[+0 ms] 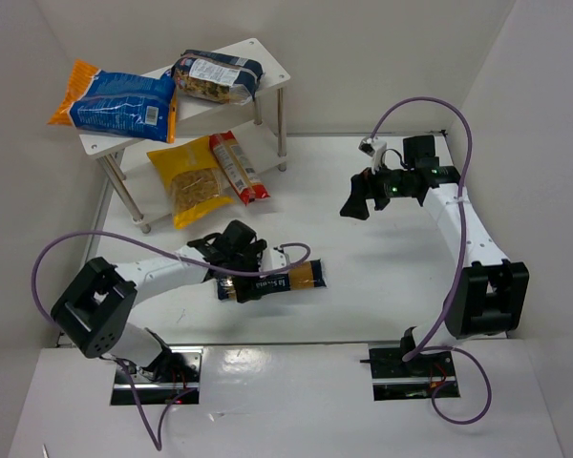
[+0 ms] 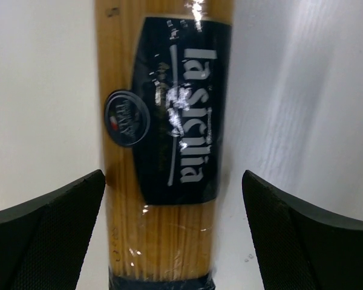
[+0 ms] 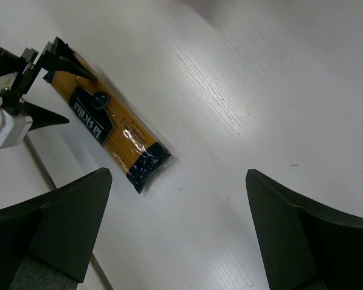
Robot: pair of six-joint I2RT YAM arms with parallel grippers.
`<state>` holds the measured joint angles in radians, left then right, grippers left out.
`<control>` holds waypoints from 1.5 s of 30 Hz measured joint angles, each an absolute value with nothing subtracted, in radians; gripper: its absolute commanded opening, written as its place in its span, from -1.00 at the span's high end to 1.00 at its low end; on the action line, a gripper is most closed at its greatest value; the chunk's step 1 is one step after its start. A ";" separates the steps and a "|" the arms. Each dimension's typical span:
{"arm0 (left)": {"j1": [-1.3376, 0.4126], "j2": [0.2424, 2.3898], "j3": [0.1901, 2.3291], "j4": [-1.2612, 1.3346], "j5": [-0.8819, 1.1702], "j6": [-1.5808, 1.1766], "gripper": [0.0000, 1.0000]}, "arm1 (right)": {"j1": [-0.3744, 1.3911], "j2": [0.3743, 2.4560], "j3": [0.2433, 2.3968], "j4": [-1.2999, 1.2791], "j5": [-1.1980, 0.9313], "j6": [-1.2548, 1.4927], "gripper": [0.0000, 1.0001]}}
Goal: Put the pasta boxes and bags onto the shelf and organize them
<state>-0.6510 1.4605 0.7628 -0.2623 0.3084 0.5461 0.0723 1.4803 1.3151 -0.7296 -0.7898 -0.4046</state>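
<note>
Item under inspection: long narrow golden spaghetti packet with dark blue label (image 1: 285, 281). It lies flat on the white table (image 1: 382, 286), in front of the left arm's base and well apart from the rack, lengthwise across the overhead view.

The left gripper (image 1: 237, 272) is positioned over the packet's left portion. In the left wrist view its black fingers (image 2: 54, 223) stand apart, one on each side of the packet (image 2: 163, 139). No clamping is seen. Contact between the left pad and the wrapper edge cannot be determined.

The small white two-tier rack with thin metal legs (image 1: 267, 72) stands at the far left. On its upper board are a blue-and-orange bag (image 1: 115, 95) and a dark-blue-and-clear bag (image 1: 218, 76), side by side. At the lower level are a yellow bag (image 1: 191, 181) and a narrow red packet (image 1: 239, 167), touching along their long sides, with their near ends projecting forward of the upper board.

The right gripper (image 1: 363, 202) is raised above the right half of the table, jaws wide apart and empty. Its wrist view looks down on the spaghetti packet (image 3: 118, 136) from a distance.
</note>
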 measured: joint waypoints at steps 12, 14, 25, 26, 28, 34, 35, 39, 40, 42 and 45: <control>-0.717 1.573 0.814 -0.231 0.263 0.540 -0.98 | 0.072 1.480 1.299 -0.729 -0.810 -0.409 -1.00; -0.718 1.585 0.825 -0.231 0.258 0.531 -0.98 | 0.072 1.480 1.298 -0.729 -0.817 -0.410 -1.00; -0.693 1.591 0.840 -0.261 0.243 0.521 -0.94 | 0.072 1.479 1.283 -0.729 -0.834 -0.418 -1.00; -0.692 1.592 0.840 -0.264 0.244 0.521 -0.43 | 0.072 1.479 1.283 -0.729 -0.834 -0.418 -1.00; -0.692 1.602 0.850 -0.281 0.249 0.526 1.00 | 0.072 1.479 1.283 -0.729 -0.835 -0.418 -1.00; -0.679 1.654 0.984 -0.347 0.264 0.539 1.00 | 0.073 1.479 1.283 -0.729 -0.844 -0.423 -1.00; -0.675 1.653 0.983 -0.345 0.267 0.535 1.00 | 0.074 1.478 1.283 -0.729 -0.846 -0.425 -1.00; -0.661 1.627 0.975 -0.369 0.265 0.504 1.00 | 0.074 1.473 1.280 -0.729 -0.847 -0.429 -1.00; -0.651 1.617 0.975 -0.389 0.271 0.492 1.00 | 0.074 1.470 1.276 -0.727 -0.847 -0.432 -1.00; -0.625 1.590 0.975 -0.427 0.279 0.469 1.00 | 0.075 1.463 1.266 -0.730 -0.847 -0.436 -1.00; -0.569 1.545 0.984 -0.466 0.297 0.434 1.00 | 0.080 1.461 1.263 -0.729 -0.848 -0.438 -1.00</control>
